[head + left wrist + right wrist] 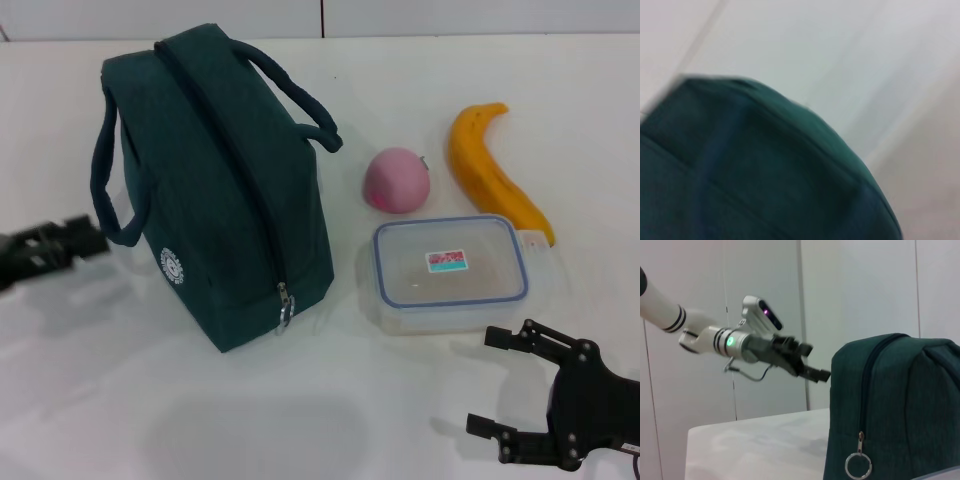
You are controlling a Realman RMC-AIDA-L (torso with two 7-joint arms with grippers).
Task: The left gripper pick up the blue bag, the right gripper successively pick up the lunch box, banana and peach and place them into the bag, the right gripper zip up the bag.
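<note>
Right claw [500, 385], spread wide and empty, hovers at 5 o'clock beside the lunch box [450, 270]. Left claw [85, 238], wide open, nears the blue bag [215, 190] standing zipped at 10 o'clock on the white tabletop [300, 410]. Pale wall panels [850, 290] stand behind.

I read this as a robot test lab, not a home or kitchen. The counter [560, 90] is plain white and fills nearly the whole head view, with a thin red line at the top centre where pale wall panels begin. In the right wrist view the background is bare white wall panels with vertical seams, nothing hung on them. At the left of that view I see a white robot arm [710, 337] with a green status light and a wrist camera. Only 4 staged props sit on the counter.
</note>
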